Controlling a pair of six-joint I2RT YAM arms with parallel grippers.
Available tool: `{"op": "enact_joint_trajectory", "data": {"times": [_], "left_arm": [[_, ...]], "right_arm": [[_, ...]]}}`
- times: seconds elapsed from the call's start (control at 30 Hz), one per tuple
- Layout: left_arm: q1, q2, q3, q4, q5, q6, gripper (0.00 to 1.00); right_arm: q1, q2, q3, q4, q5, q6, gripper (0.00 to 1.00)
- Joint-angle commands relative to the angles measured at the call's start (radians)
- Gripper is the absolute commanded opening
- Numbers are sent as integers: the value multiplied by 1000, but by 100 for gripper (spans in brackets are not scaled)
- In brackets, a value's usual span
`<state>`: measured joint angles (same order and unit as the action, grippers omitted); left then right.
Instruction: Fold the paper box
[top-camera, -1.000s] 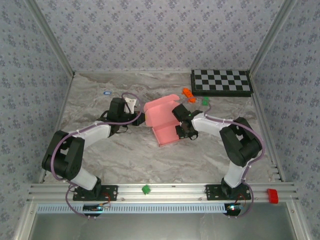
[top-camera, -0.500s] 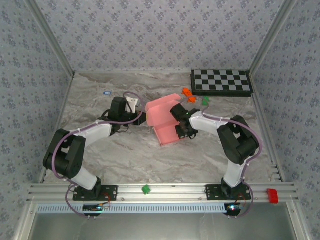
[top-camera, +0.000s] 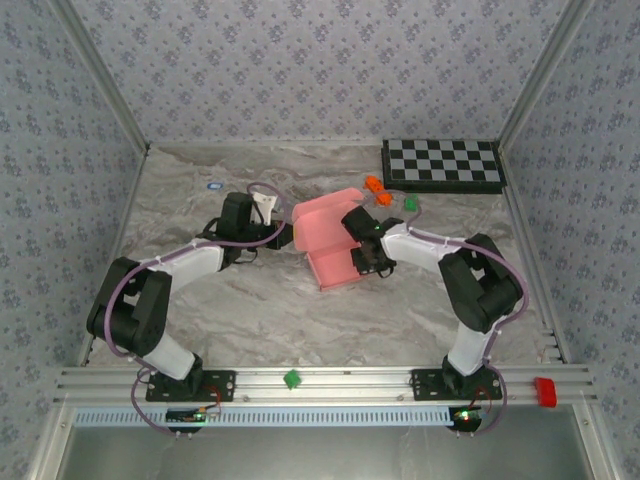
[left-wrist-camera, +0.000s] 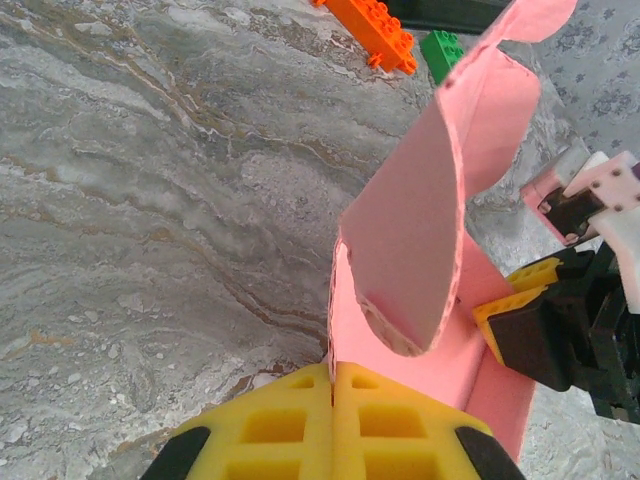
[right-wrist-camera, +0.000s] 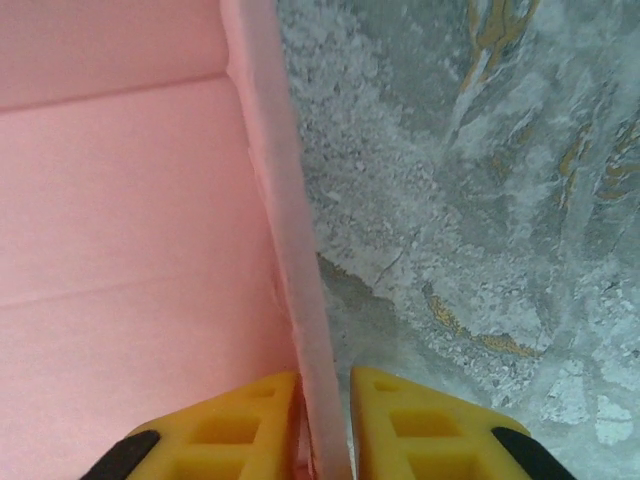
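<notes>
- While the right wall is being creased upright, the box (top-camera: 325, 240) should be held at both ends so it isn't dragged over the table (top-camera: 250, 310)
- L gripper (left-wrist-camera: 332, 420): pads are seen pressed together at the foot of the tall flap, apparently w/ the thin card edge nipped in the seam; this hold is best used as the anchor
- R gripper (right-wrist-camera: 325, 400): yellow pads are set either side of the low right wall, v. close to it; whether the wall is clamped or only bracketed can't be told
- Wall should be worked along its crease, not across it, w/ light pressure, as thin card is judged likely to buckle or tear if squeezed hard
- Box is found mid-table between the two grippers, apart from the checkerboard (top-camera: 443, 165), w/ orange bricks (top-camera: 376, 188) just beyond its far corner
- Look: plain salmon-pink card, part-formed: flat floor panel, one tall flap curling over w/ a rounded tab, low wall at right, creases visible, top not yet closed
</notes>
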<state>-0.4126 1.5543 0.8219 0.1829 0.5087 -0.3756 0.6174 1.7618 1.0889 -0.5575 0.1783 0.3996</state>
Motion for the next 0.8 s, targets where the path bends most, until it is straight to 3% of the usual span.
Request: {"op": "enact_joint_trajectory", "data": {"times": [0.0,0.47,0.77], "left_arm": [[2,5,34,-4,33,25,0],[1,5,40,-11,34,29,0],[1,13,43,-10,37,29,0]], "right_arm": [[-13,-32,-12,14,-13,31,27],[-35,-42,-35,17,-30,13,29],[-21,4,-12,-21,59,-10,13]]}}
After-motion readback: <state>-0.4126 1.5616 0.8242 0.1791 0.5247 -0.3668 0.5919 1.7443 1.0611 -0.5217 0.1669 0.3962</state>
